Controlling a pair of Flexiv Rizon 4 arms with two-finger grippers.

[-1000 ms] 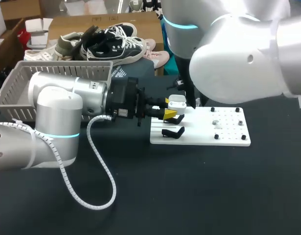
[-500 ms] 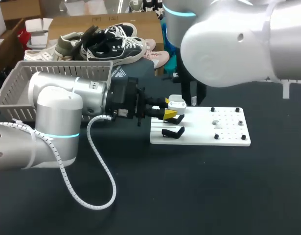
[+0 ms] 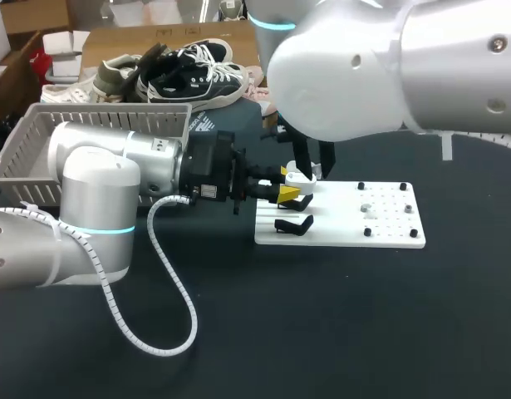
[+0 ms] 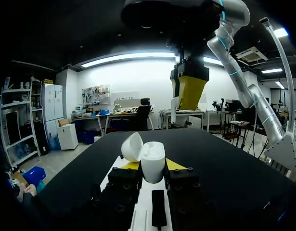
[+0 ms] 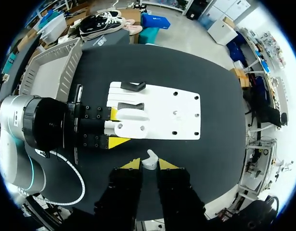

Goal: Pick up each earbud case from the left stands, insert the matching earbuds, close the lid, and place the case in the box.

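Left gripper (image 3: 285, 182) comes in from 9 o'clock and is clamped on the earbud case (image 3: 301, 176), one yellow tip on each side of the body. The case is upright at the 9 o'clock edge of the white stand board (image 3: 380, 223), over the far stand.

Left wrist view: the case (image 4: 152, 162) sits squarely between the tips. Its lid (image 4: 132, 147) is flipped open and tilted off at 10 o'clock from the body.

Right gripper (image 5: 149, 166) pinches a white earbud (image 5: 150, 160) between its tips, fingers nearly together. It points straight down. The open case (image 5: 131, 126) is ahead of it, close but not touching, and the earbud is not in the case. In the head view the right arm's fingers stand above the case, on its near and 3 o'clock side.

The near black stand (image 3: 293, 224) is empty, at 6 o'clock from the case. The pegs on the board's 3 o'clock half are bare as far as I can see.

Grey basket (image 3: 39, 141) is at 10 o'clock on the table, well apart from the board, behind the left arm.
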